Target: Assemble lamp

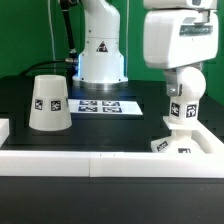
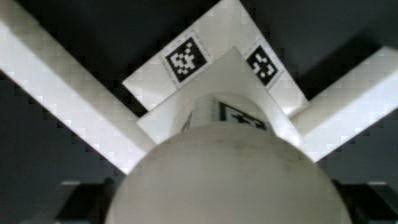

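Note:
My gripper [image 1: 184,78] hangs at the exterior view's right, shut on the ball of the white bulb [image 1: 183,95]. The bulb's tagged stem points down at the flat angular lamp base [image 1: 178,145], which sits in the corner of the white rails. I cannot tell whether the stem touches the base. In the wrist view the bulb [image 2: 222,170] fills the near centre between my dark fingers [image 2: 80,203], and the base [image 2: 217,65] with its square tags lies beyond it. The gripper [image 2: 222,208] is closed around the bulb. The white truncated-cone shade [image 1: 48,103] stands wide end down at the left.
The white robot pedestal [image 1: 100,55] stands at the back centre. The marker board [image 1: 98,105] lies in front of it. A raised white rail [image 1: 90,162] runs along the table's front and turns up the right side [image 1: 212,140].

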